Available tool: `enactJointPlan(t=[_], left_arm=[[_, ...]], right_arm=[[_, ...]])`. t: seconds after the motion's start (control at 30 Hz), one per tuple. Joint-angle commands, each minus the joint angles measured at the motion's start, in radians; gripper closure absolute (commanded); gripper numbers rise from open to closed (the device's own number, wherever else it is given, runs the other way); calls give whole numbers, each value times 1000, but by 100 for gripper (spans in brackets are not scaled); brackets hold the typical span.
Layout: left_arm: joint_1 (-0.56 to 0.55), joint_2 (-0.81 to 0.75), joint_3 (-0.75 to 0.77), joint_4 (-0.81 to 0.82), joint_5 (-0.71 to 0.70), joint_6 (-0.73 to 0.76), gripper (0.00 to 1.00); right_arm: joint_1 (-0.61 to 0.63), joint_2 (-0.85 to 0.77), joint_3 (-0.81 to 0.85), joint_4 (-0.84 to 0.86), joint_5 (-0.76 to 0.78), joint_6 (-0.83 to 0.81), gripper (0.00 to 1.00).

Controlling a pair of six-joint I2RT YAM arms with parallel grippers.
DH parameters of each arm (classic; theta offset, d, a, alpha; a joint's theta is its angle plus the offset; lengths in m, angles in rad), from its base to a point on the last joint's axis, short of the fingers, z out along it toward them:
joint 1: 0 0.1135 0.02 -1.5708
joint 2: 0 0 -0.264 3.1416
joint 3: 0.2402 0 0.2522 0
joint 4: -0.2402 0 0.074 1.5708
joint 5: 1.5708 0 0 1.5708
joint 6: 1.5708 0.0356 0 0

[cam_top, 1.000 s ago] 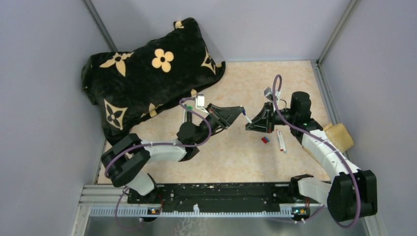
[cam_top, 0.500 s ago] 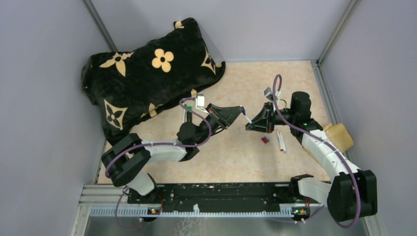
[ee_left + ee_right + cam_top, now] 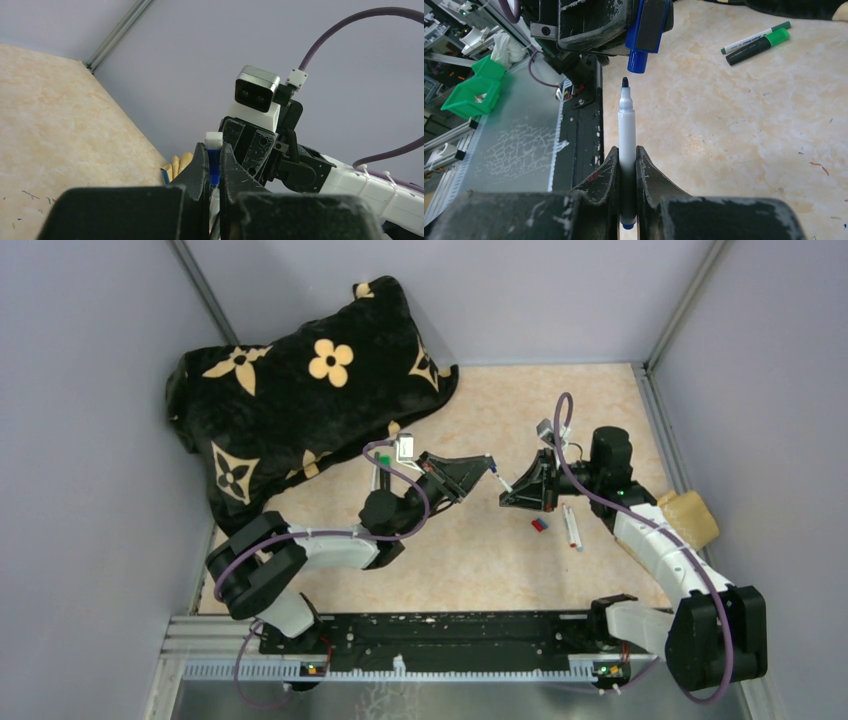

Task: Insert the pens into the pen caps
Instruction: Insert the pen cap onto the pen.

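Right wrist view is filled by the marker pen (image 3: 626, 125), a white barrel with a dark nib uppermost and a blue end at the bottom. The right tool (image 3: 626, 156) is clamped low on its barrel. Just above the nib, and not touching it, the blue pen cap (image 3: 642, 35) is pinched in the left tool (image 3: 214, 152), its open mouth turned down toward the pen. Both are held in the air over the middle of the tabletop (image 3: 734, 130). The nib is seen slightly left of the cap's mouth, and the cap appears a little tilted against the barrel, so the step in hand is judged to be the last lining-up before insertion. It would be done well if the sideways offset were removed first and the two axes brought into one line. Only then should the gap be closed, slowly and straight along the barrel, so that the nib is not dragged over the rim. Since the pen is gripped far from its nib, some sway at the tip should be expected. Farther off, a thin green-ended pen (image 3: 751, 38) and a thicker black pen (image 3: 758, 46) lie side by side. Two white pens (image 3: 571, 527) and red and blue caps (image 3: 539, 524) lie by the right arm, and a black flowered cushion (image 3: 300, 390) is heaped at the far left.
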Motion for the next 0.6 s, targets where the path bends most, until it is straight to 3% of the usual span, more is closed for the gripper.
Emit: enactJointPlan(t=[0.0, 0.57], left_arm=[[-7, 15, -10, 85, 0, -7, 100], [-7, 29, -13, 108, 20, -42, 100]], right_arm=[[10, -1, 13, 19, -1, -10, 100], [10, -1, -3, 55, 24, 24, 100]])
